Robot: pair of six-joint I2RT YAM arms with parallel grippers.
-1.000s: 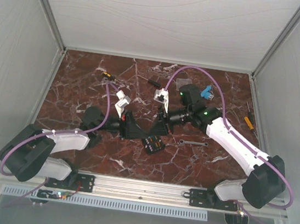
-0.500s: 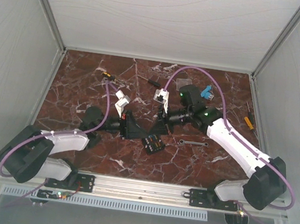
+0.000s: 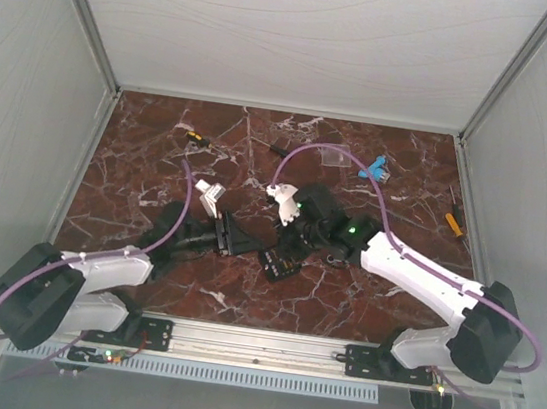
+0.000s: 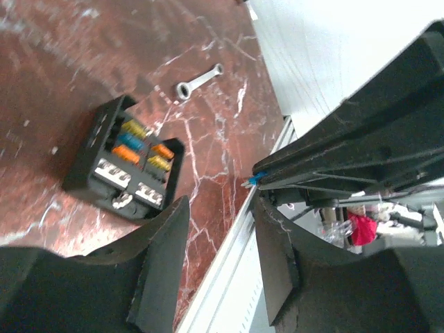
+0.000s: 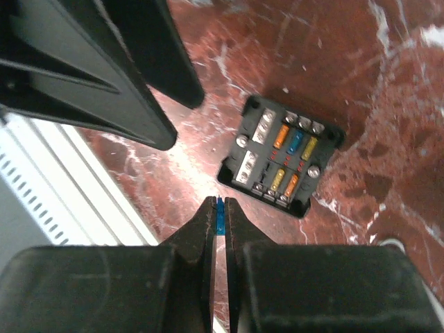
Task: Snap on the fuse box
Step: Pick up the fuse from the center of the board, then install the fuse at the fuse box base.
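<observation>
The fuse box is a small black square with orange, yellow and blue fuses; it lies flat on the marble, also visible in the left wrist view and the right wrist view. My right gripper is shut on a tiny blue fuse, hovering just off the box's near-left corner; from above it sits right behind the box. My left gripper is open with nothing between its fingers, left of the box. The blue fuse shows at the right gripper's tip.
A small wrench lies beyond the fuse box. At the back are a clear plastic plate, a blue part and small screwdrivers. An orange-handled screwdriver lies by the right wall. The metal rail borders the near edge.
The left gripper has opened and drawn back to the left. The right arm has swung nearer and leftward, bringing its shut gripper over beside the fuse box.
</observation>
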